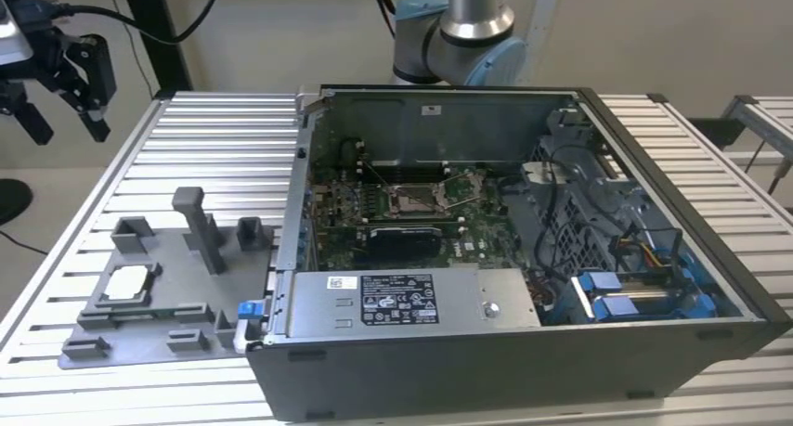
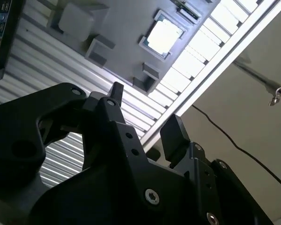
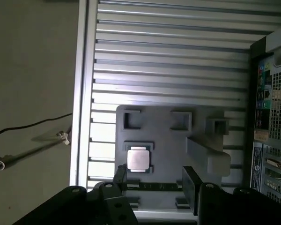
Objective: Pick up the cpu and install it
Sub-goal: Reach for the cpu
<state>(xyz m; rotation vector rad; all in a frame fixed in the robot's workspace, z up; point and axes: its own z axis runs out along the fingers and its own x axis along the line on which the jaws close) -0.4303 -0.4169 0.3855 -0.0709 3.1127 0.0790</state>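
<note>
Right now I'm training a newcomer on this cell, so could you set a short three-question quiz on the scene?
1. True or false: the cpu is already inside the computer case.
2. Choose one: the jaws of the gripper are A) shut on the cpu, B) open with nothing between them, C) shut on a cable.
3. Fill in: the cpu lies in a grey ____ on the exterior view's left of the computer case.

Key
1. False
2. B
3. tray
</note>
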